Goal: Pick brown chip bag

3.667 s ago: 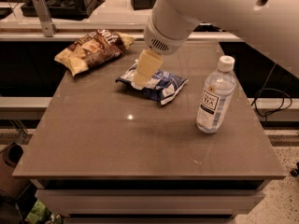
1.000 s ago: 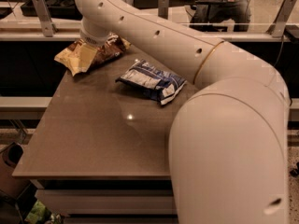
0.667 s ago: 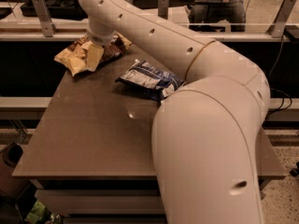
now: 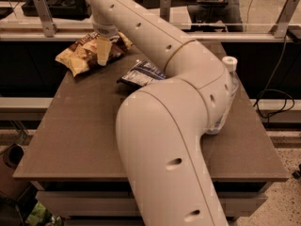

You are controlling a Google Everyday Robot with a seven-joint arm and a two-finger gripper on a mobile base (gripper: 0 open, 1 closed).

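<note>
Cream two-finger gripper (image 4: 103,51) sits at far-left corner of brown flat surface (image 4: 70,135), tip down on crinkled dark-brown chip bag w/ tan-yellow ends (image 4: 80,56), which lies right under it. Open or closed: can't tell. Blue-and-white foil snack bag (image 4: 141,72) near gripper, to its right. Clear plastic bottle (image 4: 229,81) well apart, further right, partly behind arm.

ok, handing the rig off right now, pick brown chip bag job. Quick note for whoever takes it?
Claw: down on the brown chip bag at the far-left corner of the table; can't tell if it's open or closed.
Things: the brown chip bag lies on the table, not lifted. The blue-and-white chip bag is mid-table and the water bottle is on the right, both partly behind the arm.
Done: reach to the bag.
Left: close on the bag if it hasn't already, lift it clear.
</note>
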